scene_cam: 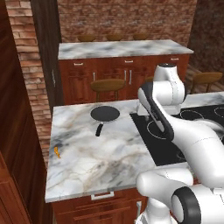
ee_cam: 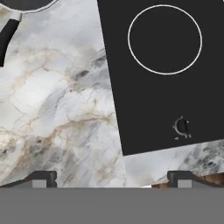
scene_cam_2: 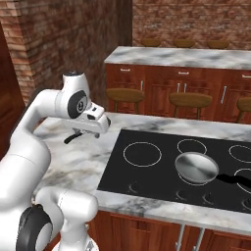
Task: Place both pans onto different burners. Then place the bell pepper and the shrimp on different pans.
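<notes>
Marble counter (scene_cam: 100,153) running from its bare left end to the black cooktop (scene_cam_2: 162,176) set into its right part. On the cooktop, thin white burner rings (scene_cam_2: 142,154); steel pan (scene_cam_2: 196,167) lying near the cooktop's front edge, over one of the rings, as far as the right base view allows. Dark handle (scene_cam_2: 235,180) reaching toward the cooktop's right edge, seemingly that pan's own. Black pan (scene_cam: 105,114) resting on the marble near the counter's back edge, just left of the cooktop, handle pointing toward the counter's front. Gripper (ee_cam: 112,179) poised above the cooktop's front left corner, jaws spread wide, nothing between them; tips straddling the seam of marble and glass in the hand view. Tiny orange shrimp (scene_cam: 57,152) lying close to the counter's left edge, well apart from both pans.
</notes>
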